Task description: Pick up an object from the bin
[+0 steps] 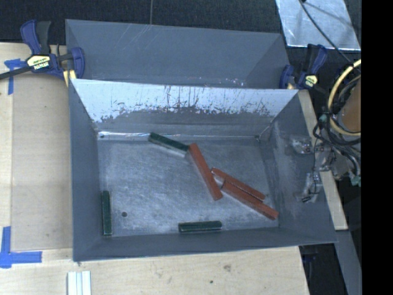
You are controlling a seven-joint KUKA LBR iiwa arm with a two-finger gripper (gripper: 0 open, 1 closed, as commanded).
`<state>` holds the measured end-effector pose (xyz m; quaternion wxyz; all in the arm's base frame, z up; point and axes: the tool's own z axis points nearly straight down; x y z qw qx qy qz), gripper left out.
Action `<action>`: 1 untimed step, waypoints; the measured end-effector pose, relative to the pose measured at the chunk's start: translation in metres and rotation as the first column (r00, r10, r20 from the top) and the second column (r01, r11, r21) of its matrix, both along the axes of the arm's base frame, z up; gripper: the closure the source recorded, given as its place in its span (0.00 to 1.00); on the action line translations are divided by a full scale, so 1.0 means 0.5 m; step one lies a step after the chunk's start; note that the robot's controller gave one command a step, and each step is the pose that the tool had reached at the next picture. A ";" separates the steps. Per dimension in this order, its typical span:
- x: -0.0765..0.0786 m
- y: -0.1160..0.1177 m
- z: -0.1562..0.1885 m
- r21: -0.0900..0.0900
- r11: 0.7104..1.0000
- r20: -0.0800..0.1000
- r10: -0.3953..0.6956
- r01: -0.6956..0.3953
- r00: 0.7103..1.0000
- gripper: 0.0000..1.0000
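My gripper [312,178] hangs at the bin's right side, above the sloping right wall and clear of the floor. Nothing shows in it. The nearest loose things are reddish-brown sticks lying crossed in the middle right of the floor. One long stick [204,171] runs diagonally. Two others [243,191] [258,206] lie side by side, pointing towards the right front corner, a short way left of the gripper.
A dark green stick [167,142] lies near the back wall, its end touching the long brown stick. Another green stick [199,227] rests along the front edge, and a third [107,213] stands lengthwise at the left front. The arm's cables hang outside the right rim.
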<state>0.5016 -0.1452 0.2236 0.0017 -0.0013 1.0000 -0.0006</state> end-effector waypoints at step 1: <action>0.047 0.120 -0.315 0.004 0.985 -0.006 0.171 -0.171 0.985 0.00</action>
